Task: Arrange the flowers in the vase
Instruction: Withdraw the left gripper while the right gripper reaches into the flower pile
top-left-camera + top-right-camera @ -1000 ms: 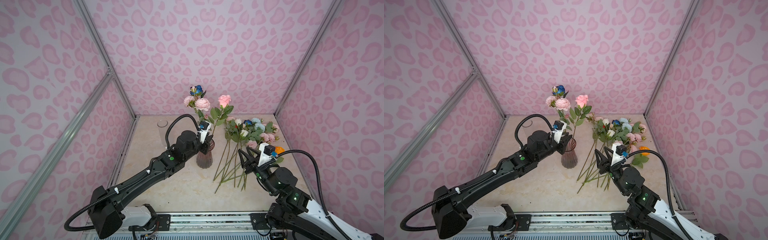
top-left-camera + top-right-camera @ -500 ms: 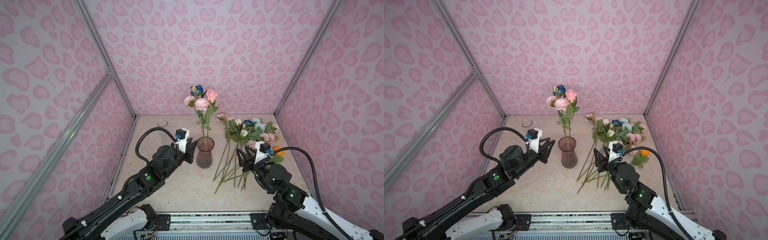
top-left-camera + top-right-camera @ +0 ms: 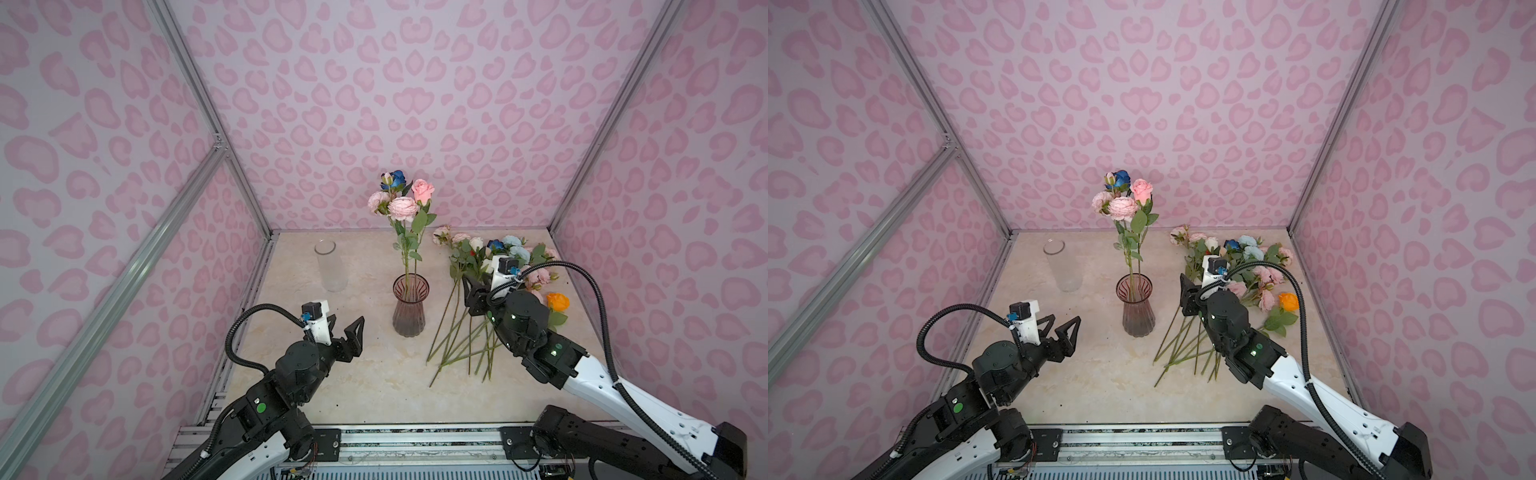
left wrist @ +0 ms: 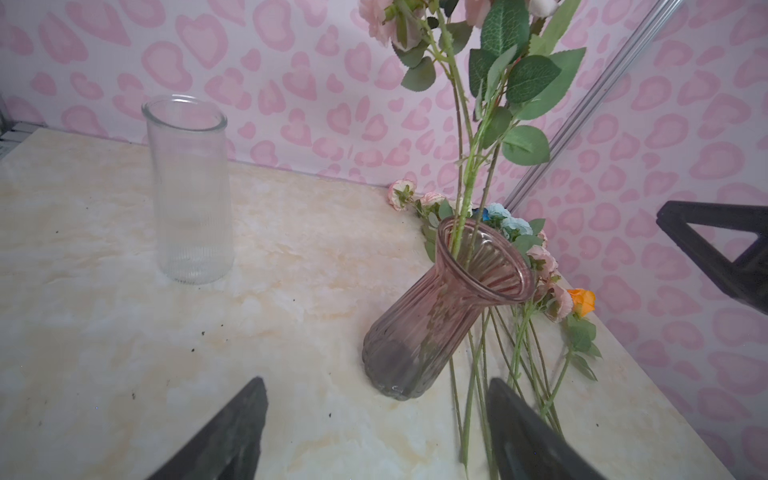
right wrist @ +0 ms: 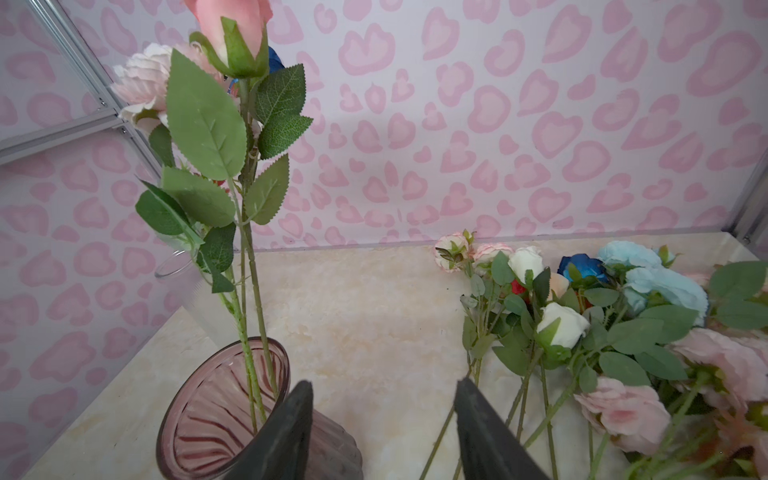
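The vase (image 3: 409, 309) (image 3: 1138, 311) is ribbed pink-tinted glass and stands mid-table. It holds several flowers (image 3: 401, 199) (image 3: 1125, 199): pink blooms, a pink rose and a dark blue one, all upright. The other flowers (image 3: 498, 266) (image 3: 1246, 266) (image 5: 602, 324) lie in a pile right of it, stems toward the front. My left gripper (image 3: 347, 328) (image 3: 1061, 326) (image 4: 376, 384) hangs open and empty to the left of the vase (image 4: 440, 316). My right gripper (image 3: 473, 291) (image 3: 1185, 286) (image 5: 384, 384) is open above the lying stems, beside the vase (image 5: 216, 415), holding nothing.
A clear ribbed glass vase (image 3: 330, 268) (image 3: 1061, 268) (image 4: 189, 191) stands empty at the back left. An orange rose (image 3: 557, 301) (image 3: 1288, 301) lies at the pile's right edge. Pink patterned walls enclose the table on three sides.
My left gripper let go of the pink rose, which now stands upright in the vase, then drew back to the front left and opened wide. My right gripper shifted slightly toward the back.
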Available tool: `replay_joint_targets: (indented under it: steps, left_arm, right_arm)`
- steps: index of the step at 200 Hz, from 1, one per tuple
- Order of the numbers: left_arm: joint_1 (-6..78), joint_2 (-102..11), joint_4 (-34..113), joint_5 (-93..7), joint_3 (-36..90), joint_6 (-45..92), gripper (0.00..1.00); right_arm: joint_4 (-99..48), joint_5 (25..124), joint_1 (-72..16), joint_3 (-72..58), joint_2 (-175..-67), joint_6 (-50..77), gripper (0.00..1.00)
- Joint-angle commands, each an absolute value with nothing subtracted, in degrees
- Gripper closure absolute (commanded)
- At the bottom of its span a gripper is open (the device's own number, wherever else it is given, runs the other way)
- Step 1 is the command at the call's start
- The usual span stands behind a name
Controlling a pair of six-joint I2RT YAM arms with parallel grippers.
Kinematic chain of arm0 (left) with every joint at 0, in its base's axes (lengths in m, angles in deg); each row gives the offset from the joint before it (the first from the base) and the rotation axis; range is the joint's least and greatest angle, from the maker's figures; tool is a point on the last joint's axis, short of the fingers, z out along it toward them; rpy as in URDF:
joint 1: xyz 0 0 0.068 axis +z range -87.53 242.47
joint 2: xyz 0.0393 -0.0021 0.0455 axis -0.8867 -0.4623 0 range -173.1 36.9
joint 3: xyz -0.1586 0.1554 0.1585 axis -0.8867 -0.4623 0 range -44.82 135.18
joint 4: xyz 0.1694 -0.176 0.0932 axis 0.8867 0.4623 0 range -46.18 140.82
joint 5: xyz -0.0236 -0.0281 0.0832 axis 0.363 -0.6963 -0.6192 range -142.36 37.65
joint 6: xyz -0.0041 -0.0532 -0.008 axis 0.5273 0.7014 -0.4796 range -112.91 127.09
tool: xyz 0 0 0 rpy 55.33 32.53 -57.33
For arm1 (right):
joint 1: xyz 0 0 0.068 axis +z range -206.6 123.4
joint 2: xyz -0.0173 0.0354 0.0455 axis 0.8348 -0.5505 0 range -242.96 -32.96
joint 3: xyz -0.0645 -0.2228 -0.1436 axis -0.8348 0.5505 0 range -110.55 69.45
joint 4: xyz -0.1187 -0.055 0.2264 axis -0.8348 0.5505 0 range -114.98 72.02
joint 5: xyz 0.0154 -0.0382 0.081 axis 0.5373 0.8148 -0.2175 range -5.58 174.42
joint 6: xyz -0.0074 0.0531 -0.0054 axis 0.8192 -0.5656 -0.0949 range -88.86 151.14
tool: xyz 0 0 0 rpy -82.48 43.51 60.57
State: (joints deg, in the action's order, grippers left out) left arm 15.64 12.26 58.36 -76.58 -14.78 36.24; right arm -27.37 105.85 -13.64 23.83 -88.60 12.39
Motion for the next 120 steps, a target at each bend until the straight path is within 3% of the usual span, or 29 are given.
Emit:
replay_joint_targets:
  steps: [1,23,42,120]
  left_arm:
    - [15.69,13.32,62.26,-80.01,-15.54,42.60,0.11]
    - [15.71,13.81,62.57,-79.49,-17.89,45.68,0.10]
    - [15.70,13.65,60.94,-77.82,-20.24,48.70,0.11]
    - [15.66,11.76,59.24,-73.03,-24.68,57.94,0.12]
  right_arm:
    - [-21.04,112.46,-13.93,19.94,-93.12,13.32,0.47]
    - [-11.90,106.46,-19.82,14.48,-99.16,8.89,0.50]
    - [-5.42,98.07,-26.09,11.52,-104.76,5.63,0.59]
    - [-4.38,84.69,-36.35,11.79,-121.86,0.75,0.60]
